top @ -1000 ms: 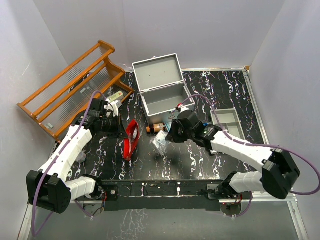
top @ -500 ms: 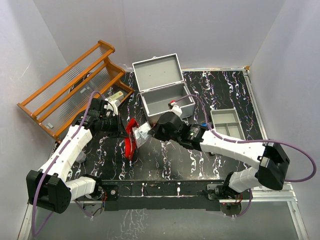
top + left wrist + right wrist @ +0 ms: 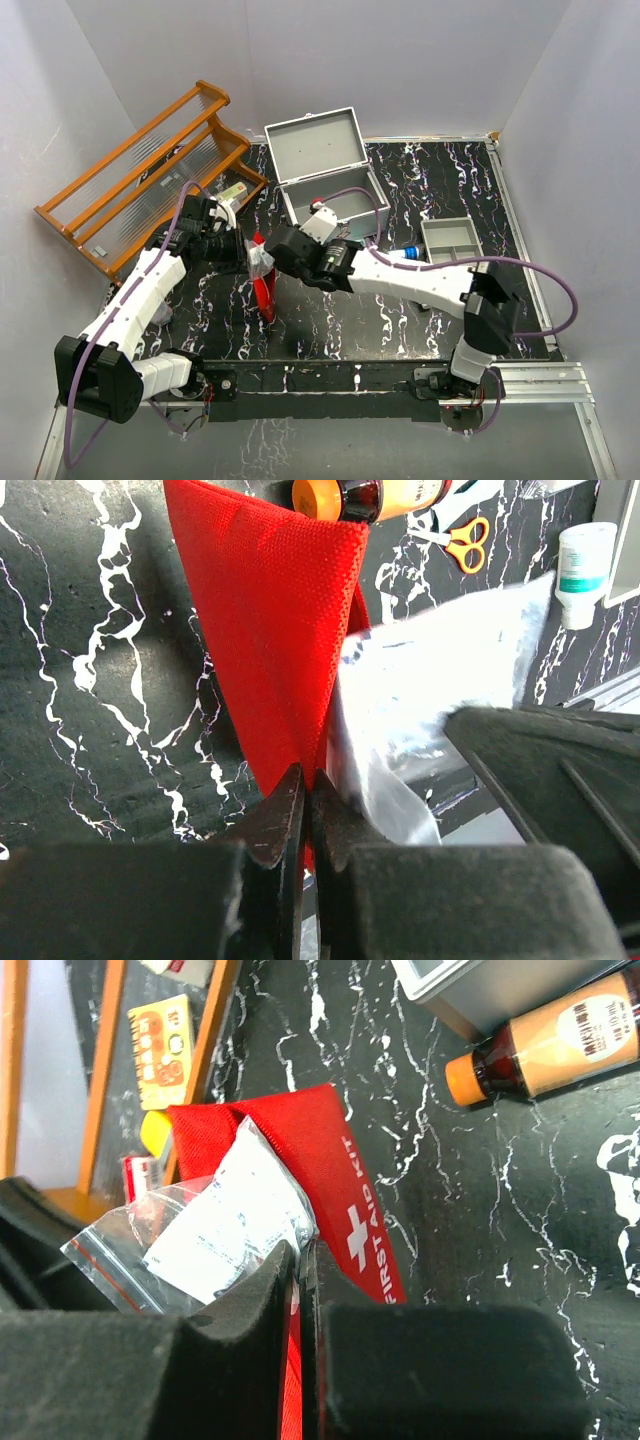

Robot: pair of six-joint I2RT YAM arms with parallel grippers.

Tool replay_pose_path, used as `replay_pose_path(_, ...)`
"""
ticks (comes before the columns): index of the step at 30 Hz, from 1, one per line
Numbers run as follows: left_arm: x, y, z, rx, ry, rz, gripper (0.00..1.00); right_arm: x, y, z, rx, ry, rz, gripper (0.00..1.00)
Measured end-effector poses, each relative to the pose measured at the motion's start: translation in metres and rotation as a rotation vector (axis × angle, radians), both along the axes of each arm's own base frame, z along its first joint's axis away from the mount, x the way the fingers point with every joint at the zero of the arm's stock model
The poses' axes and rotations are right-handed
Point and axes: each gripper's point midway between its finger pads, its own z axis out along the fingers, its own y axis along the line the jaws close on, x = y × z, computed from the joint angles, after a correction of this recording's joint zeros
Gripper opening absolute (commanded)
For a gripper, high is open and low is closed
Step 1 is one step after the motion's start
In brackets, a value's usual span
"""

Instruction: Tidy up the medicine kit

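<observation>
The medicine kit (image 3: 335, 200) is the grey metal box standing open at the back, its lid (image 3: 314, 142) raised. My left gripper (image 3: 243, 252) is shut on the top edge of the red first-aid pouch (image 3: 265, 292), holding it upright; the left wrist view shows the pouch (image 3: 270, 610) pinched between the fingertips (image 3: 285, 805). My right gripper (image 3: 270, 256) is shut on a clear zip bag (image 3: 215, 1235) with a white packet inside, held at the pouch's mouth (image 3: 330, 1150). The bag also shows in the left wrist view (image 3: 430, 680).
An amber bottle (image 3: 545, 1055) lies beside the box corner (image 3: 480, 985). Orange-handled scissors (image 3: 462, 545) and a white tube (image 3: 582, 565) lie on the table. The shallow grey divided tray (image 3: 455, 245) is at right. A wooden rack (image 3: 150, 175) stands at left.
My right gripper has carried the clear bag leftward from in front of the box to the red pouch. My left gripper has stayed holding the pouch.
</observation>
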Motion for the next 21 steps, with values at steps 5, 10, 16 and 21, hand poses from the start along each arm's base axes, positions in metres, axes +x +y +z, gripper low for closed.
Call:
replay_pose_path(5, 0.001, 0.0, -0.002, 0.003, 0.007, 0.005, 0.0, 0.003, -0.002, -0.014, -0.113, -0.007, -0.057, 0.0)
replay_pose_path(10, 0.002, 0.001, -0.004, 0.008, 0.014, 0.007, 0.0, 0.0, -0.011, -0.017, -0.203, -0.044, -0.087, 0.0)
replay_pose_path(16, 0.003, 0.0, -0.004, 0.006, 0.009, 0.006, 0.0, 0.003, -0.006, -0.006, -0.226, -0.085, -0.068, 0.01)
replay_pose_path(21, 0.003, -0.001, -0.003, 0.002, 0.008, 0.004, 0.0, 0.008, 0.009, -0.01, -0.236, -0.085, -0.054, 0.04)
